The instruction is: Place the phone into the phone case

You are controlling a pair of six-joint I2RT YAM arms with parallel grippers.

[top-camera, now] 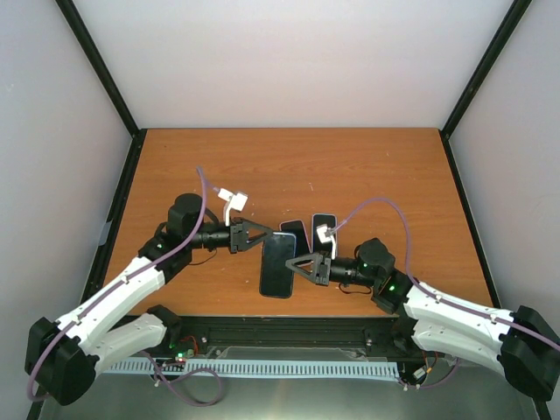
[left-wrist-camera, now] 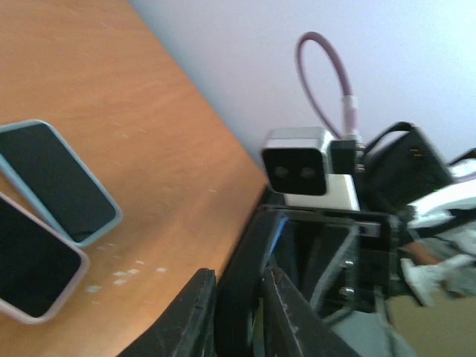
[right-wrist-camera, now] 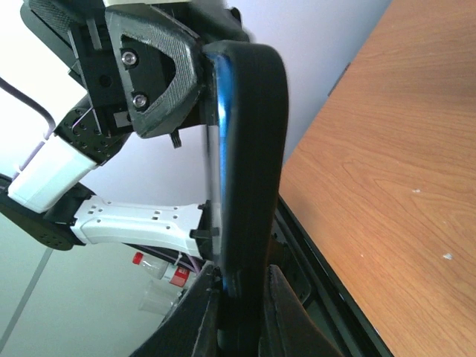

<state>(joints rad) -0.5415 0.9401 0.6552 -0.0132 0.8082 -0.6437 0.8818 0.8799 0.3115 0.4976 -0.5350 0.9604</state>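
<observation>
A black phone case (top-camera: 278, 264) hangs flat well above the table's front, held by its right side. Along one face of the case (right-wrist-camera: 251, 149) runs a thin glossy blue-lit edge, the phone (right-wrist-camera: 219, 156); how deep it sits I cannot tell. My left gripper (top-camera: 265, 238) is opening at the case's far end, where its fingers (left-wrist-camera: 195, 305) straddle the dark rim (left-wrist-camera: 239, 282). Midway along the right side my right gripper (top-camera: 296, 262) is shut on the same case, which is pinched between its fingers (right-wrist-camera: 202, 305).
Two other phones in cases lie flat on the wooden table (top-camera: 289, 166): a light blue one (left-wrist-camera: 59, 182) and a pink one (left-wrist-camera: 33, 264), just behind the held case (top-camera: 296, 234) (top-camera: 324, 229). The table's black front edge (right-wrist-camera: 327, 297) runs well below.
</observation>
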